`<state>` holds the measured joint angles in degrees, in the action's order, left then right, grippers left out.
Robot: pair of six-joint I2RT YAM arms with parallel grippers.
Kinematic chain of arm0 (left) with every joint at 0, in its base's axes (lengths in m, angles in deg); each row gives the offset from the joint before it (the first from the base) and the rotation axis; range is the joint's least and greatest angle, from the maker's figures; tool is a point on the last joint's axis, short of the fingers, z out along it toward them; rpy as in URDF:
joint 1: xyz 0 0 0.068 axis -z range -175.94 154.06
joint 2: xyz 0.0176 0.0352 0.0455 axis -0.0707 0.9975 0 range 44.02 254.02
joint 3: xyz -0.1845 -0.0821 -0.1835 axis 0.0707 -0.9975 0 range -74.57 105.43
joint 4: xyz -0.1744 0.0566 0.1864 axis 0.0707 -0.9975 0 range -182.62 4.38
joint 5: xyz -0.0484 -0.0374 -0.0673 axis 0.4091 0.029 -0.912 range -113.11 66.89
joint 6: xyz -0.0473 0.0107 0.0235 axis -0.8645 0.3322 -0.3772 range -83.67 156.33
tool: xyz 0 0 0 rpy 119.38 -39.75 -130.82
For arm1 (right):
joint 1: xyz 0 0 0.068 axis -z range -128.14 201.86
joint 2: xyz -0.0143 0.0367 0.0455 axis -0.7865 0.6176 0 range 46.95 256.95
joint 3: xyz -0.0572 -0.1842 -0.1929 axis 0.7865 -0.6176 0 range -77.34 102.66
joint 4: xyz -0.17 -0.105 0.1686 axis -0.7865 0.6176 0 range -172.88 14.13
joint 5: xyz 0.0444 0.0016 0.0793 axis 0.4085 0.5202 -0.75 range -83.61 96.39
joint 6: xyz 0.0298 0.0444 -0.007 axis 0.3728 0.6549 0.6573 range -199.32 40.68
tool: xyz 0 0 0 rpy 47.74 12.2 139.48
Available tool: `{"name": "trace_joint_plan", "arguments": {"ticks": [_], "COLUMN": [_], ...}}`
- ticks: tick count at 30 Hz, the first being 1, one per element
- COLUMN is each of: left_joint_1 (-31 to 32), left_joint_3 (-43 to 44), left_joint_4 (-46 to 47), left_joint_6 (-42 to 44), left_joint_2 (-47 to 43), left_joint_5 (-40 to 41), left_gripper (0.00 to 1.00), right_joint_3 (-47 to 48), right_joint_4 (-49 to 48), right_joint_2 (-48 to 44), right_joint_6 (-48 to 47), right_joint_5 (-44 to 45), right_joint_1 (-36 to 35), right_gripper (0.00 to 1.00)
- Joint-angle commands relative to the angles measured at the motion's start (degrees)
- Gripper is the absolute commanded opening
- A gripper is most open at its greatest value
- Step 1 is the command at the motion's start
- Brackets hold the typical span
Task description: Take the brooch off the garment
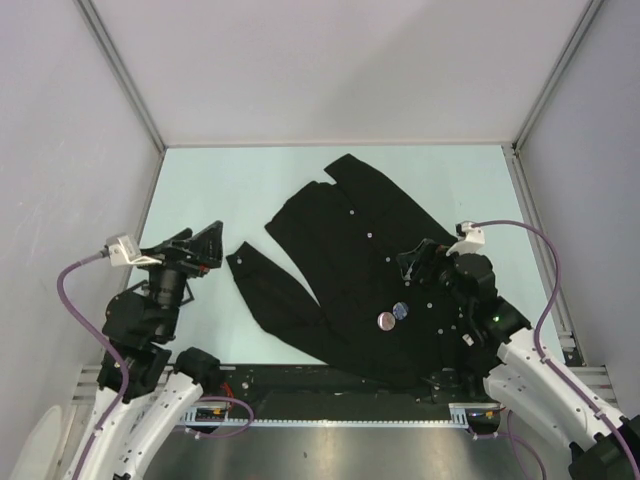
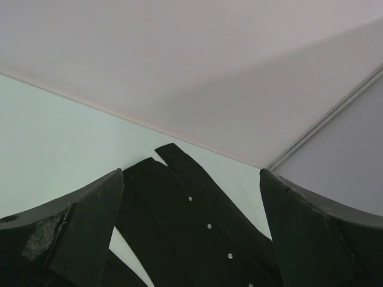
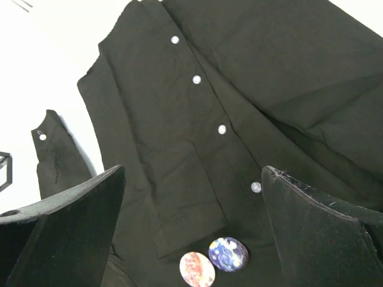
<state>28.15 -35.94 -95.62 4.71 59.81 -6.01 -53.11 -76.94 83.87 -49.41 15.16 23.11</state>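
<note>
Top external view: the pale green counter (image 1: 220,190) carries a black button-up shirt (image 1: 340,260), spread out at a slant and by far the biggest thing here. Most of the shirt lies beneath and around the right end effector (image 1: 412,262). One long sleeve (image 1: 265,285) stretches out toward the left end effector (image 1: 212,248), ending just beside it.

The left end effector is over bare counter on the far side of that sleeve from the shirt body. Its fingers are spread wide and hold nothing. Through the left wrist camera the gap between its fingers (image 2: 90,233) frames the shirt's button placket and the corner of the enclosure.

The right end effector is over the shirt front, also released, with nothing in its grip. From the right wrist camera its two dark fingers (image 3: 311,221) stand well apart above the cloth, with a chest pocket (image 3: 185,197) lying between them.

Just below that pocket, low in the gap between the fingers, two round brooches sit on the shirt, touching or nearly so: a blue brooch (image 3: 228,253) and a pinkish brooch (image 3: 197,268). Neither finger touches them.

A row of small white buttons (image 3: 196,79) runs up the placket away from the end effector.
</note>
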Motion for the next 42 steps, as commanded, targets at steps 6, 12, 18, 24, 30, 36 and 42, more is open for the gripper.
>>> {"name": "trace_joint_plan", "arguments": {"ticks": [6,12,18,24,30,36,42], "left_joint_1": [0.2,0.2,7.0,22.1,28.6,29.8,30.6], "left_joint_3": [2.1,2.2,-0.8,0.7,2.6,4.8,7.6], "left_joint_4": [-5.7,1.7,16.7,20.5,23.7,29.2,28.5], "left_joint_6": [2.0,0.1,-4.2,-2.6,-3.3,-7.1,-8.8], "left_joint_2": [5.1,21.7,38.3,50.7,61.7,71.9,78.4], "left_joint_5": [-23.2,-38.2,-48.1,-39.7,-37.7,-40.4,-38.1], "left_gripper": [1.0,1.0,0.83,0.59,0.38,0.23,0.18], "right_joint_3": [5.3,4.9,6.3,7.0,6.7,6.7,7.2], "right_joint_4": [8.8,11.6,14.8,16.8,20.4,18.6,18.9], "right_joint_2": [1.8,6.5,14.6,17.7,17.1,19.3,25.3], "right_joint_6": [4.0,0.0,-3.0,0.8,6.0,7.9,11.7], "right_joint_5": [-1.7,-23.9,-28.7,-12.8,-0.3,3.7,7.3], "right_joint_1": [2.0,12.7,12.3,-3.5,-9.6,-10.7,-12.4], "right_gripper": [1.0,1.0,0.98,0.81,0.61,0.43,0.52]}}
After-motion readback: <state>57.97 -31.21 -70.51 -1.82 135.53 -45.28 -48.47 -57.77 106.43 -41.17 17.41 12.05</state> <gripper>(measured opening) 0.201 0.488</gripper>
